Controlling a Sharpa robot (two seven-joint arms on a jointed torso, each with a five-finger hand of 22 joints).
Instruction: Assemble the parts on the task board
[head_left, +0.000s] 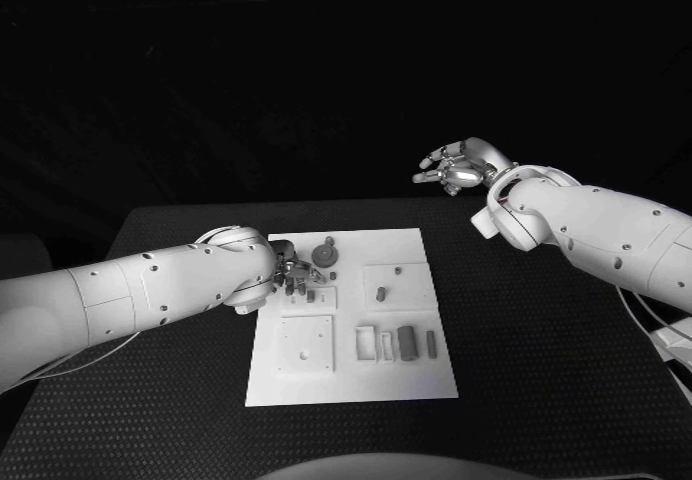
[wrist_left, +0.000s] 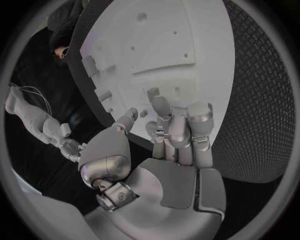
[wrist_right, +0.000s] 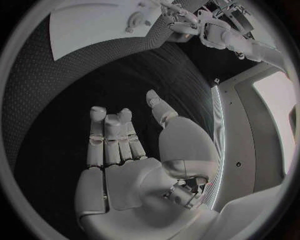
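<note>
The white task board lies mid-table. On it are grey parts: a round piece with a stem, a small peg and two upright bars. My left hand is low over the board's far left corner, fingers held together and pointing at small parts; the thumb tip lies beside them. Whether a part is pinched is unclear. My right hand is raised beyond the table's far edge, fingers stretched out, holding nothing.
The black table surrounds the board, with bare surface on the right and at the front. A raised square plate and two white frames occupy the board's near half. In the right wrist view the board lies far off.
</note>
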